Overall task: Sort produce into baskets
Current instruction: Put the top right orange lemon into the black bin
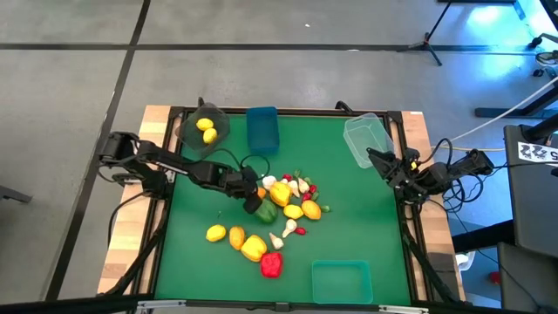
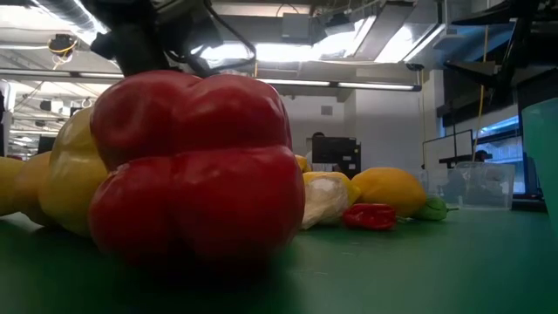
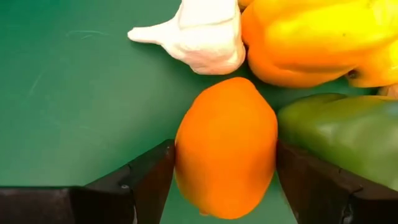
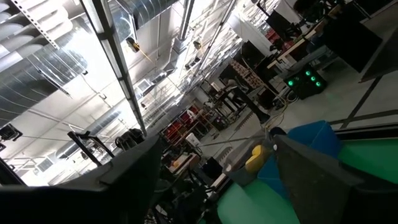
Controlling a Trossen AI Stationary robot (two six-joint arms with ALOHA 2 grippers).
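My left gripper (image 1: 250,186) reaches from the table's left into the produce pile at the middle of the green mat. Its fingers stand on either side of an orange round fruit (image 3: 225,146). Next to that fruit lie a white garlic piece (image 3: 202,37), a yellow pepper (image 3: 311,37) and a green pepper (image 3: 345,134). My right gripper (image 1: 384,162) is open and empty at the table's right edge, beside the clear basket (image 1: 366,139). The dark grey basket (image 1: 193,138) holds two yellow fruits (image 1: 206,129). The blue basket (image 1: 261,129) stands at the far edge and the teal basket (image 1: 342,281) at the near edge. My left gripper has the orange fruit between its two still open fingers, one finger (image 3: 152,177) on one side (image 3: 185,162) and the other on the opposite side (image 3: 268,155). The fingers come slanting down from the table's left. Whether the fruit is off the mat I cannot tell.
Near the front lie a red pepper (image 1: 271,264), a yellow pepper (image 1: 254,248) and two yellow fruits (image 1: 216,233). In the low view the red pepper (image 2: 192,166) fills the foreground. More peppers, fruits and garlic pieces crowd the pile (image 1: 296,199). Bare mat lies at the near left and the right.
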